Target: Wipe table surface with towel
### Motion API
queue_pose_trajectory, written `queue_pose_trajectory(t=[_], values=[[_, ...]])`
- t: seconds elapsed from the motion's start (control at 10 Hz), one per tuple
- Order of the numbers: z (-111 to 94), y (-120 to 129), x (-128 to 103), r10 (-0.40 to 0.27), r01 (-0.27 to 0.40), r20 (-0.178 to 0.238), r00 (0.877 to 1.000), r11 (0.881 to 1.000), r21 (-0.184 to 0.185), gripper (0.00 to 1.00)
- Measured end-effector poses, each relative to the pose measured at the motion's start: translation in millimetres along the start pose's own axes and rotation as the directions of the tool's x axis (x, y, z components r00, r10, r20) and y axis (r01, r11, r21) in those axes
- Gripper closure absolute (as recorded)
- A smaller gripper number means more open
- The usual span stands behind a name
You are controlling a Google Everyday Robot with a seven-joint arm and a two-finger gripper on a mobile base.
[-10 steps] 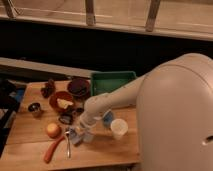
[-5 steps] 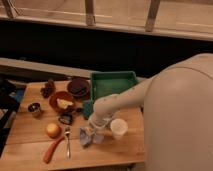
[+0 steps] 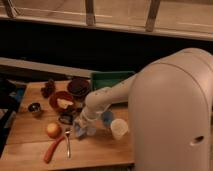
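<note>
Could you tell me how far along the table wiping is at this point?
Done: the gripper has the towel, pressed down on the table surface. In hand: wiping near the spoon. Left: the remaining wood around the carrot, orange and white cup.

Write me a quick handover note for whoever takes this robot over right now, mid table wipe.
Gripper: shut, down at the table surface, near its middle, on the towel.
Towel: grey-blue, bunched under the gripper, right of the spoon and left of the white cup.
Done: towel is pressed to the wood.
Left: wipe the open wood; how much is already wiped can't be told. Mind the cup, spoon and carrot close by.
</note>
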Motion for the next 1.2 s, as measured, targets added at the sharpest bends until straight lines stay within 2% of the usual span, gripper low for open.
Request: queue_pose_trajectory(t=[0.2,0.5,0.7,0.9,1.2], values=[[10,14,-22,-0.042,0.042,0.011,0.999,0.999,-0.019,1.0],[15,25,-16,-0.042,0.041,-0.022,0.999,0.999,-0.035,1.0],[12,23,10,-0.011,0.009,-0.052,0.999,0.999,-0.04,1.0],[0,10,52,0.035,-0.037,-0.073,0.997,0.999,-0.03,1.0],[-18,-8,75,0.029,-0.029,-0.058,0.998,1.0,-0.009,1.0]])
